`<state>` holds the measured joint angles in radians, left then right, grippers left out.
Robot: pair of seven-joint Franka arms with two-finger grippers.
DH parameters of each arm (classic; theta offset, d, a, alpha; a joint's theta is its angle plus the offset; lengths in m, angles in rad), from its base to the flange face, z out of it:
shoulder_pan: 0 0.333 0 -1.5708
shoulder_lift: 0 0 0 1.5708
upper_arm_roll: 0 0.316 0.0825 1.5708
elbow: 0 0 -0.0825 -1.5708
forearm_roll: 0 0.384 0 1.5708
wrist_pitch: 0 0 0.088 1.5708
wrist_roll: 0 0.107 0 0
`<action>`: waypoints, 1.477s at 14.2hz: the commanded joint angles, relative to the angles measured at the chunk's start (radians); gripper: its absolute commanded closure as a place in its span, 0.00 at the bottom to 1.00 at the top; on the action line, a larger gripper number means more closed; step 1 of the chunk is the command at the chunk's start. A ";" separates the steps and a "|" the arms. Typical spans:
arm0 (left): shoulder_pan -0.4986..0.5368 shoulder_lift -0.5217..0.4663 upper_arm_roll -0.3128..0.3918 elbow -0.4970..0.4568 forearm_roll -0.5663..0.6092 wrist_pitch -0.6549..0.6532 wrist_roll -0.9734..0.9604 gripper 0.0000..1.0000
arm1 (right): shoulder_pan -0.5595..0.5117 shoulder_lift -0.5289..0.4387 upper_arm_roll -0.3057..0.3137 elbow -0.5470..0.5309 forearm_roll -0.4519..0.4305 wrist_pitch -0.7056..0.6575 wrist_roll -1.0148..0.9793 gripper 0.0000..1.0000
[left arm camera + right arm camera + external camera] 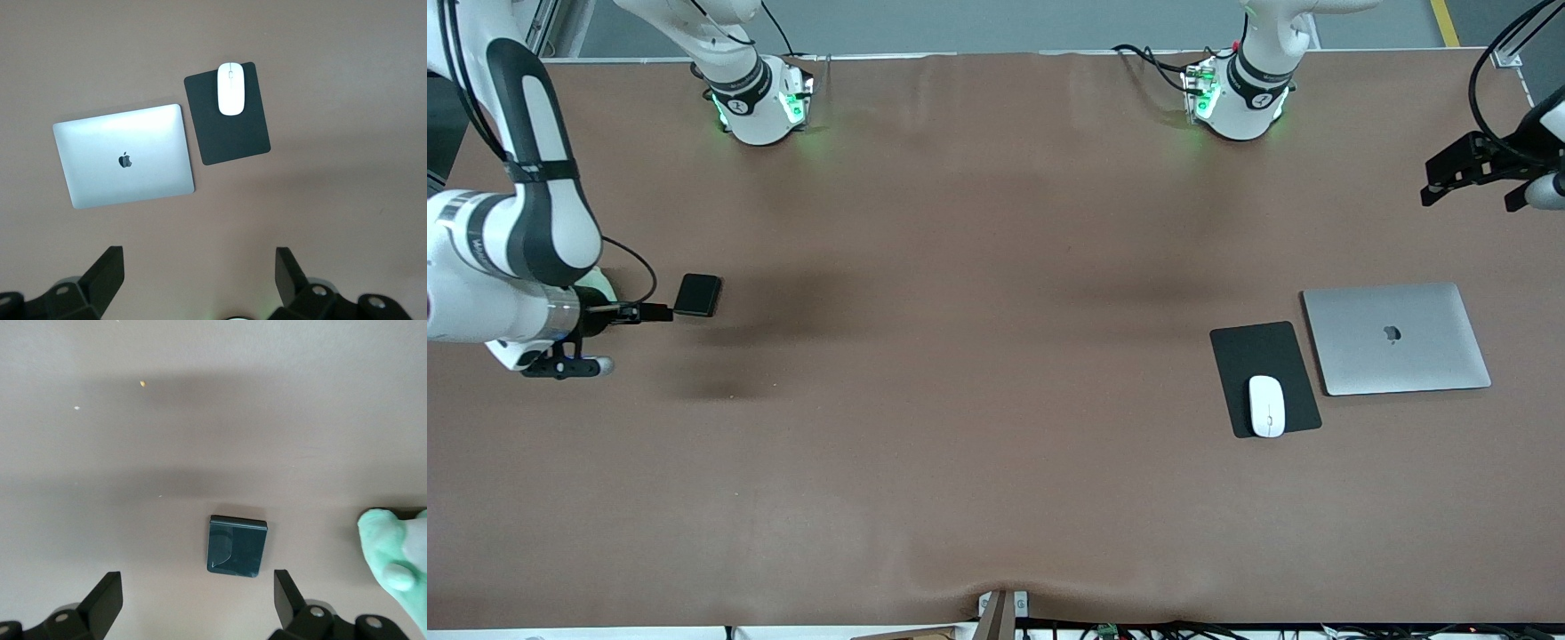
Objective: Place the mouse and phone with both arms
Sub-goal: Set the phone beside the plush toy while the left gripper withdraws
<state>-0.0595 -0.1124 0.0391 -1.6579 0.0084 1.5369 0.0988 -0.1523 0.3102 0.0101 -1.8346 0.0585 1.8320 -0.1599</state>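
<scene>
Mouse [1266,406] lies on the mouse pad [1264,359] beside the closed laptop [1396,338]. Phone [697,294] lies on the table [978,400] below the right gripper [654,312], fingers spread. Left gripper [1467,178] hangs released, empty.

We hold our left gripper [1472,182] up over the table's left-arm end, fingers [103,277] spread wide. Our right gripper [645,312] — also open (fingers [100,600] well apart) — hangs over the right-arm end, forearm level.

White mouse [1266,406], black phone [697,295], silver laptop [1396,339]
</scene>
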 commanded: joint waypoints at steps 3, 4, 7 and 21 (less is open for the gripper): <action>-0.011 0.005 -0.002 0.047 -0.001 -0.043 -0.013 0.00 | 0.036 0.018 0.001 0.139 0.004 -0.062 -0.010 0.00; -0.011 0.007 -0.002 0.050 -0.001 -0.046 -0.011 0.00 | 0.043 0.035 0.001 0.205 0.004 -0.072 -0.012 0.00; -0.007 0.019 -0.004 0.053 -0.014 -0.046 -0.019 0.00 | 0.060 0.101 0.001 0.417 -0.009 -0.232 -0.012 0.00; -0.008 0.022 -0.007 0.052 -0.018 -0.067 -0.019 0.00 | 0.131 -0.020 -0.051 0.587 -0.023 -0.422 0.032 0.00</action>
<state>-0.0684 -0.0888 0.0359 -1.6252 0.0083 1.4925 0.0909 -0.0513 0.3352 -0.0215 -1.2451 0.0452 1.4420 -0.1594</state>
